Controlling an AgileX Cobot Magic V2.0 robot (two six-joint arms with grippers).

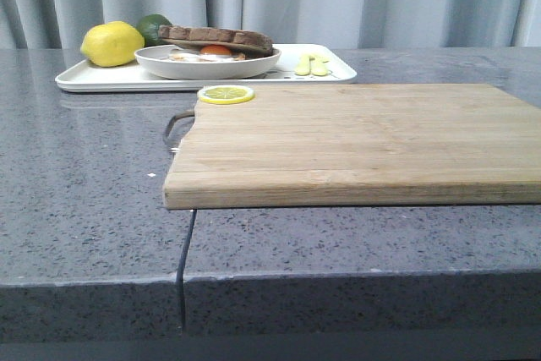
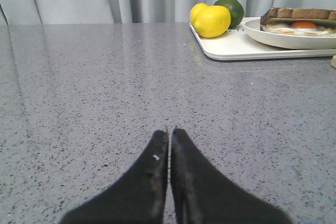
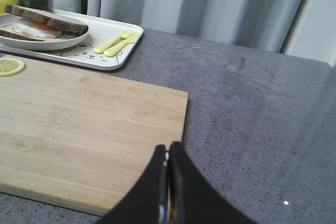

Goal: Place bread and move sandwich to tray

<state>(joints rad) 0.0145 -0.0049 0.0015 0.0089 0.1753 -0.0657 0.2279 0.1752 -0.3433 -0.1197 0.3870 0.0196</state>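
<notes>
Both grippers, left gripper (image 2: pixel 169 135) and right gripper (image 3: pixel 168 153), hang low with jaws clenched on nothing, since the bread (image 1: pixel 216 37) already caps the egg sandwich (image 1: pixel 211 51) in its plate (image 1: pixel 207 65) on the tray (image 1: pixel 93 79), job apparently finished.

Before me: the bread (image 1: pixel 216 37), a dark-crusted slice, lies tilted atop the sandwich (image 1: pixel 211 51), whose orange-yolked fried egg fills a round white plate (image 1: pixel 207 63) resting on the white tray (image 1: pixel 110 79) at the counter's far left.
</notes>
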